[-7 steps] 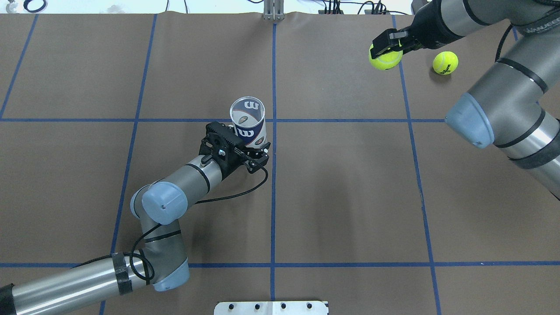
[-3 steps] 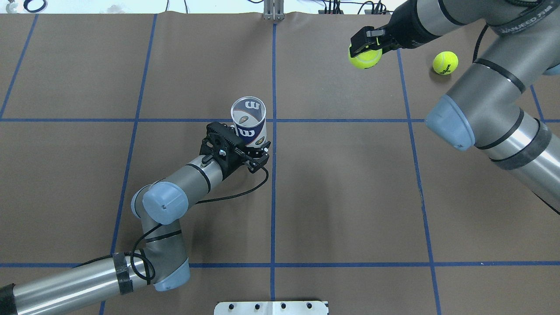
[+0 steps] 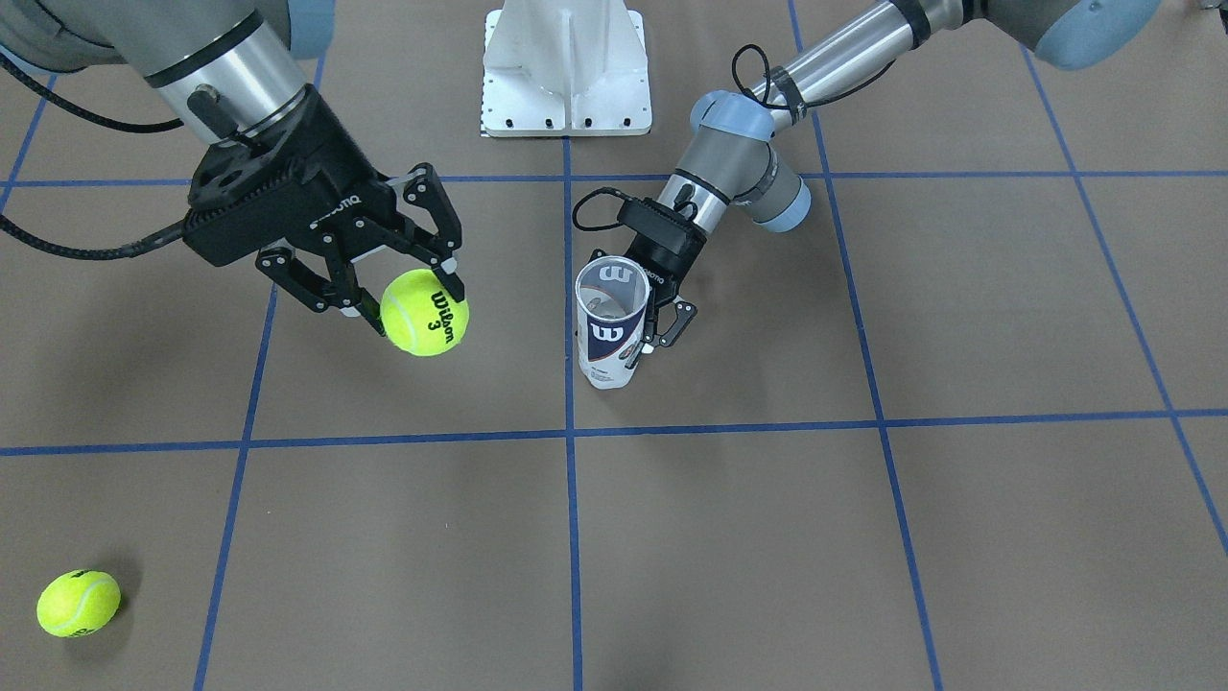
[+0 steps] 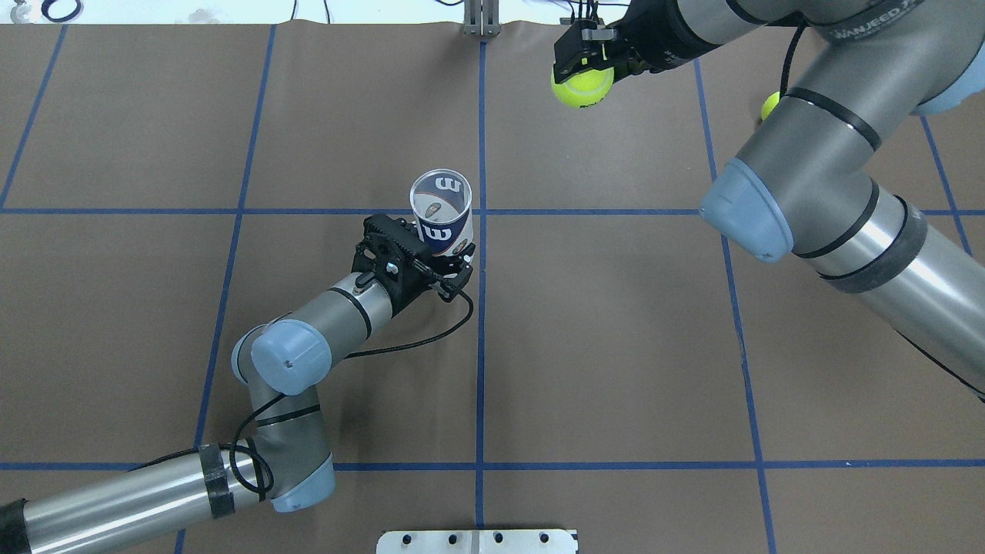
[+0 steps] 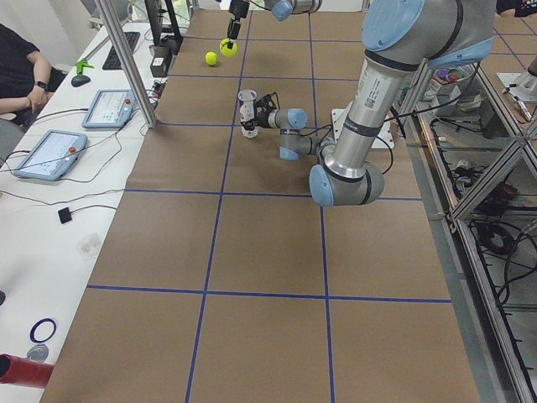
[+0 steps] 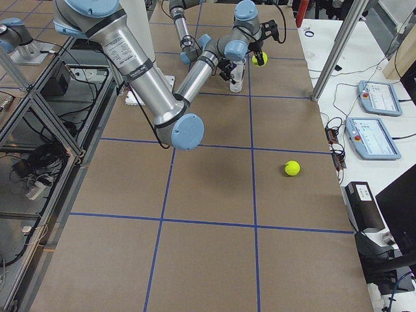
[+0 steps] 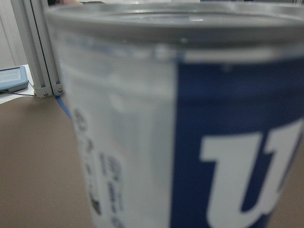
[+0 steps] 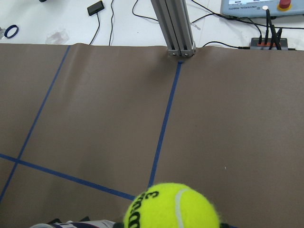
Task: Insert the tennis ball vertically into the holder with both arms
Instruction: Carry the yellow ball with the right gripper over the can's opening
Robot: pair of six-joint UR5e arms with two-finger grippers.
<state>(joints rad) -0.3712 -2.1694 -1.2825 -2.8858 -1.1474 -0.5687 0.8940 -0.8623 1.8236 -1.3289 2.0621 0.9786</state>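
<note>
The holder (image 4: 440, 217), a clear can with a navy and white "W" label, stands upright near the table's middle with its mouth open upward. My left gripper (image 4: 445, 260) is shut on the holder low on its side; the can (image 7: 190, 118) fills the left wrist view. My right gripper (image 4: 583, 65) is shut on a yellow tennis ball (image 4: 582, 85) and holds it in the air, beyond the holder and to its right. In the front-facing view the ball (image 3: 424, 312) hangs left of the holder (image 3: 610, 326). The ball (image 8: 172, 206) shows at the bottom of the right wrist view.
A second tennis ball (image 3: 79, 603) lies on the table at the far right, partly hidden by my right arm in the overhead view (image 4: 768, 105). The white pedestal base (image 3: 566, 67) stands at the robot's side. Blue tape lines cross the brown table cover.
My right gripper has carried the tennis ball leftward toward the table's centre line. My left gripper and the holder have stayed nearly still.
</note>
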